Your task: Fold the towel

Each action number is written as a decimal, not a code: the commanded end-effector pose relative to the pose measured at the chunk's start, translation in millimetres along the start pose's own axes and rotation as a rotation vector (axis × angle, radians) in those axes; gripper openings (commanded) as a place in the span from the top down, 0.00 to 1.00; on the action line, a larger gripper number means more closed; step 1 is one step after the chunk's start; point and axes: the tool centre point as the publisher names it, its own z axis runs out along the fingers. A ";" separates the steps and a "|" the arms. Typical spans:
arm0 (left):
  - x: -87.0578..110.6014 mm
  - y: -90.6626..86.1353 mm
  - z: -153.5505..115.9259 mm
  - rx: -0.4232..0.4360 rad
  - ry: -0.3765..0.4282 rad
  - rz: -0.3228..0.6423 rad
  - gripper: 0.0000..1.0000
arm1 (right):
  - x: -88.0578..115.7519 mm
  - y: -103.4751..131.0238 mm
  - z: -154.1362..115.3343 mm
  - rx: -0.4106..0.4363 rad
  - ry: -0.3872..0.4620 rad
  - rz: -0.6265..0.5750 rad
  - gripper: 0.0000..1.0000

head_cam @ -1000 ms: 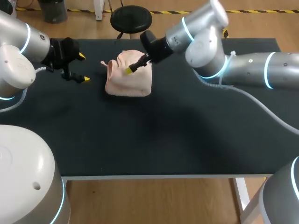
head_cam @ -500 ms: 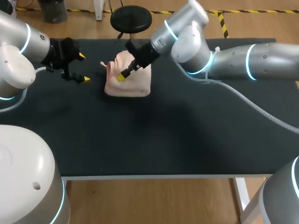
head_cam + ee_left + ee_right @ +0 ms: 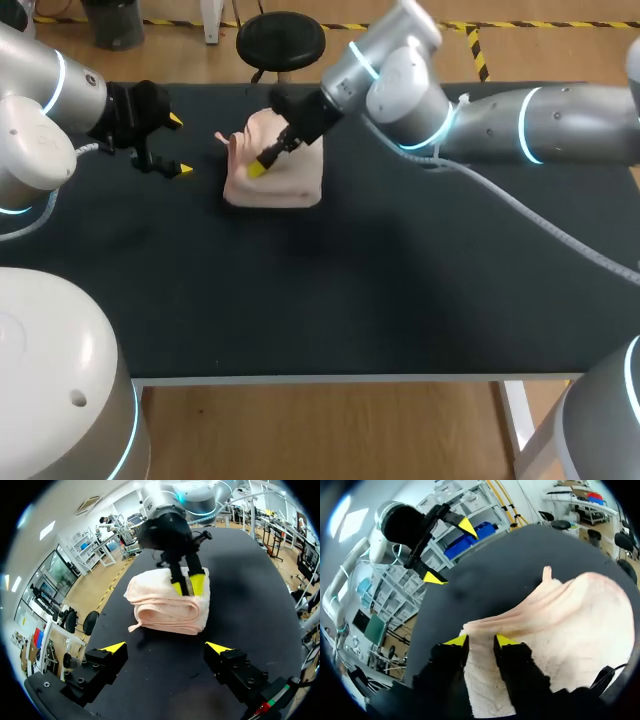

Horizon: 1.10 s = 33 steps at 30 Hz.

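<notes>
A pink towel [image 3: 285,175] lies folded into a thick bundle at the back of the black table [image 3: 350,290], with a loose corner sticking up on its left. My right gripper [image 3: 258,168] is pressed down on the towel's top near its left edge. In the right wrist view the gripper [image 3: 480,640] is open only a little, its yellow tips resting on the towel [image 3: 560,625] with a strip of cloth showing between them. My left gripper [image 3: 180,145] hangs wide open just left of the towel, empty. In the left wrist view the towel [image 3: 170,607] lies ahead of my left gripper [image 3: 166,647].
The table's whole front half is bare black surface. The right arm's cable [image 3: 520,215] trails across the table's right side. My left gripper [image 3: 451,552] shows beyond the towel in the right wrist view.
My right gripper has moved left across the towel's top and now sits lower, near its left edge. The left arm has stayed still and the towel's shape is nearly unchanged.
</notes>
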 end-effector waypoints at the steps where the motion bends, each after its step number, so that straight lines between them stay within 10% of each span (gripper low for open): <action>1: 0.7 1.7 0.2 0.007 -0.002 0.003 0.00 | 23.0 -10.0 -57.6 -0.052 -0.110 -0.034 0.00; 13: 0.7 1.7 0.2 0.007 -0.002 0.003 0.00 | -35.1 -86.0 -151.9 -0.012 -0.502 0.188 0.00; 33: 0.7 1.7 0.2 0.007 -0.002 0.003 0.00 | -45.2 -143.8 -227.7 -0.113 -0.492 0.177 0.00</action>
